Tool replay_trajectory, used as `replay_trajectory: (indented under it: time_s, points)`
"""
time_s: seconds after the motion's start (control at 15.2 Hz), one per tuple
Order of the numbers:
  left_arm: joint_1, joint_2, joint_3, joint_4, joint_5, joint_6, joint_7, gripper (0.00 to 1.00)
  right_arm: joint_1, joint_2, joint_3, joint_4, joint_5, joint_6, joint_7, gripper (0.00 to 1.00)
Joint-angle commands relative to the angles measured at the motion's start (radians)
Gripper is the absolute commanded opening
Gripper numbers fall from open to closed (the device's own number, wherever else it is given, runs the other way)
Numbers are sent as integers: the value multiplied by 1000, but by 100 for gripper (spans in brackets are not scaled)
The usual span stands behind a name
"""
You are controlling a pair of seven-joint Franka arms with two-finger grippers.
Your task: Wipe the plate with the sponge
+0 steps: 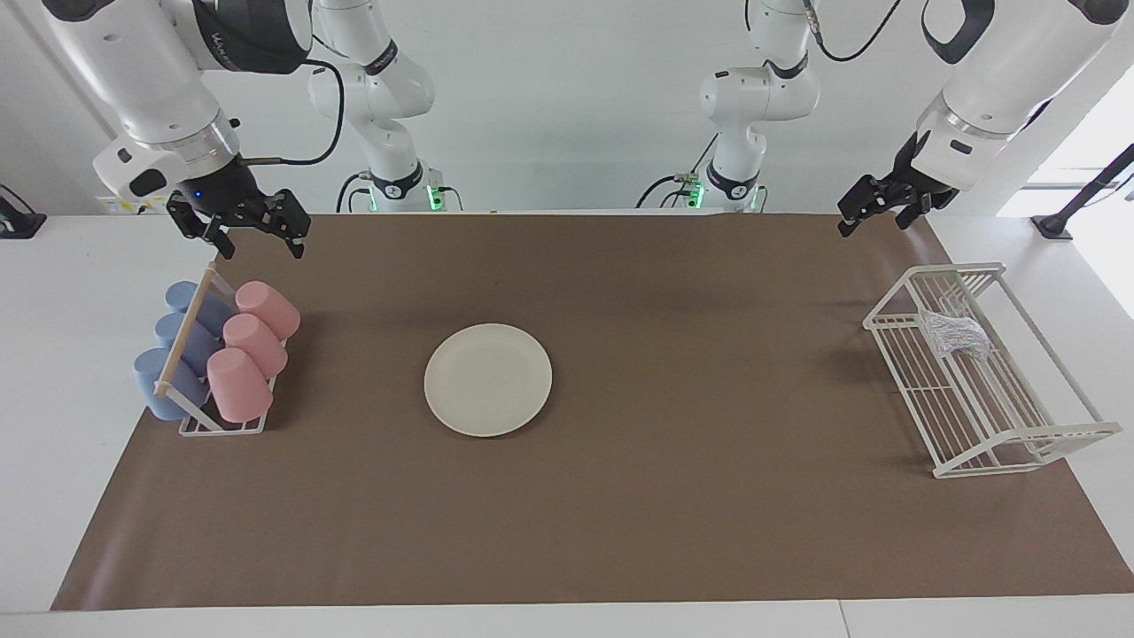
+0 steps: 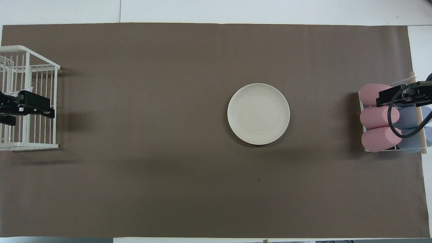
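Judging task not begun: I see plate bare at table centre, sponge untouched in wire rack at left arm's end. Left gripper over rack's corner, right gripper over cup rack; both jaws open, empty. Fetching, wiping left.

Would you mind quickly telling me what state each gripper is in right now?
Left gripper: open, holding nothing, raised over the table edge by the wire basket.
Right gripper: open, holding nothing, raised by the cup rack.
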Motion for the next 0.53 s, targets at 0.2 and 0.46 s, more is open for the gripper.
replay_trajectory:
  time_s: [0.2,0.46]
  points:
    - [11,-18,-4,-24,1,22,8,100,2,-10,-1,-5,13,-5,14,100]
    - [15,-20,-1,-29,-1,36,0,100,2,-10,-1,-5,13,-7,14,100]
